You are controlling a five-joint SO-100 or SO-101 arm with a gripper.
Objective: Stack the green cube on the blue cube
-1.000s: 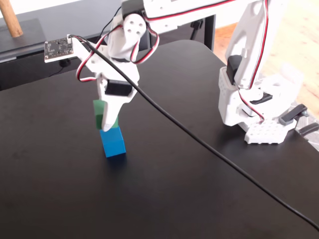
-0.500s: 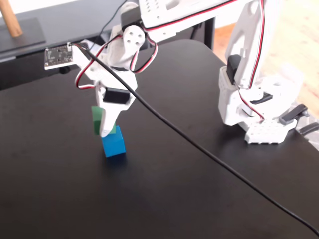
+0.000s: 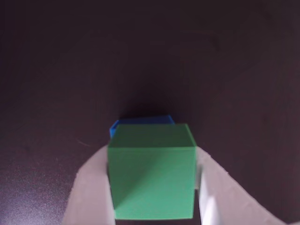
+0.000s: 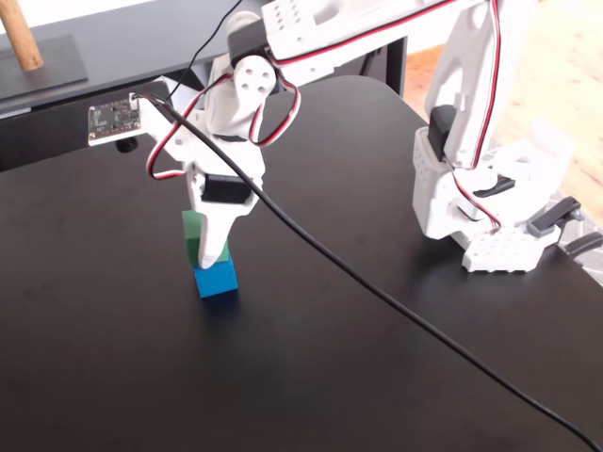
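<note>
Your white plastic gripper (image 3: 154, 206) pinching the matte green cube (image 3: 152, 171), square-edged, atop the blue cube (image 4: 216, 278), smooth black table (image 4: 377, 377)

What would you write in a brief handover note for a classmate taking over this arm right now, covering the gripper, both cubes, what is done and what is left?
Gripper: shut on the green cube, one finger on each side.
Green cube: directly above the blue cube, on it or just over it; contact cannot be confirmed.
Blue cube: on the black table, only its far edge visible in the wrist view.
Done: pick-up and alignment.
Left: seat the cube, open, lift clear.
</note>
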